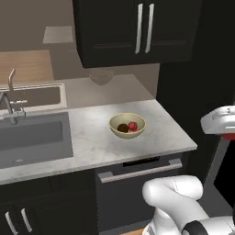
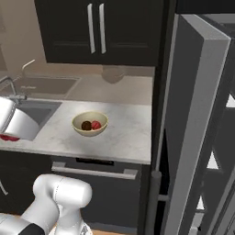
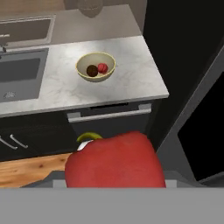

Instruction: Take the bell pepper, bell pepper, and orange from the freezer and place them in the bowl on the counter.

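Note:
A glossy red bell pepper (image 3: pixel 116 162) fills the bottom of the hand view, and my gripper (image 1: pixel 228 136) is shut on it, its fingertips hidden behind the fruit. The hand hangs in the air off the counter's right end, in front of the freezer (image 2: pixel 225 137), whose thick grey door (image 2: pixel 197 114) stands open. On the marbled counter (image 1: pixel 151 137) sits the pale-yellow bowl (image 1: pixel 114 120). Inside it lie a dark brownish orange (image 1: pixel 122 128) and a second red bell pepper (image 1: pixel 132 125). The bowl is to the left of the hand and farther away.
A steel sink (image 1: pixel 32 137) with a faucet (image 1: pixel 8 108) takes up the counter's left part. A dull grey-tan reflection of the bowl (image 1: pixel 101 77) shows in the shiny wall at the back. Dark upper cabinets (image 1: pixel 137 27) hang overhead. A drawer front with a bar handle (image 1: pixel 140 170) lies under the counter edge.

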